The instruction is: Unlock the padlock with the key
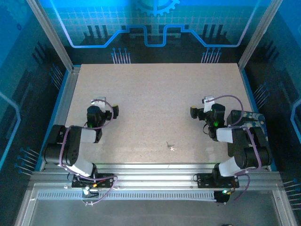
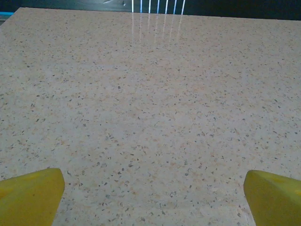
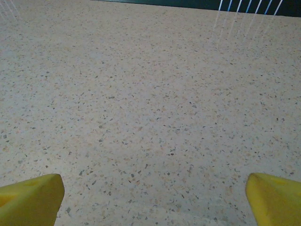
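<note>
The speckled beige tabletop (image 1: pixel 155 94) takes up most of the top view, with a blue-lit enclosure wall behind its far edge.

The left arm (image 1: pixel 70 148) is folded at the near left corner and the right arm (image 1: pixel 242 153) at the near right corner. Each reaches a short way in over the tabletop, and the two are well apart.

A dark box (image 1: pixel 248 117) with a blue-patterned top sits at the right edge of the tabletop. It is partly hidden behind the right arm.

In the left wrist view, the left fingers (image 2: pixel 30 195) are yellow and spread wide. One tip sits in each lower corner, with bare speckled surface between them. They hold nothing and point toward the far edge, where thin white pins (image 2: pixel 157 5) stand.

In the right wrist view, the right fingers (image 3: pixel 30 197) are just as wide apart. They are also empty over bare tabletop and face the far edge too.

The key (image 1: pixel 172 148) is a tiny pale silvery object lying flat on the tabletop close to its near edge. It is between the two arms, nearer the right one, and touches neither arm nor either pair of fingers. Its shape is too small to make out.
</note>
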